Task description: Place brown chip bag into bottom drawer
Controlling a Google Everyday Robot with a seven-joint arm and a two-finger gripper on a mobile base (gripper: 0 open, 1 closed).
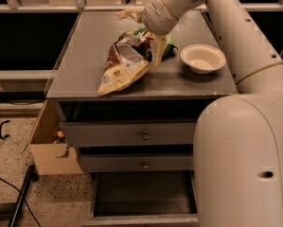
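Observation:
The brown chip bag [124, 63] lies on the grey cabinet top [84, 56], its near end resting on the surface and its far end raised toward my gripper [153, 48]. The gripper comes down from above at the bag's far right end and is open at that end; one tan finger [157, 51] shows beside the bag. The bottom drawer [143, 197] is pulled open below, with a dark grey inside and nothing in it.
A green snack bag [169, 48] lies just behind the gripper. A white bowl [202, 58] stands at the right of the top. Two shallower drawers with round knobs [143, 136] are closed. My arm's large white link [240, 164] fills the right foreground. A cardboard box [48, 150] stands on the floor at the left.

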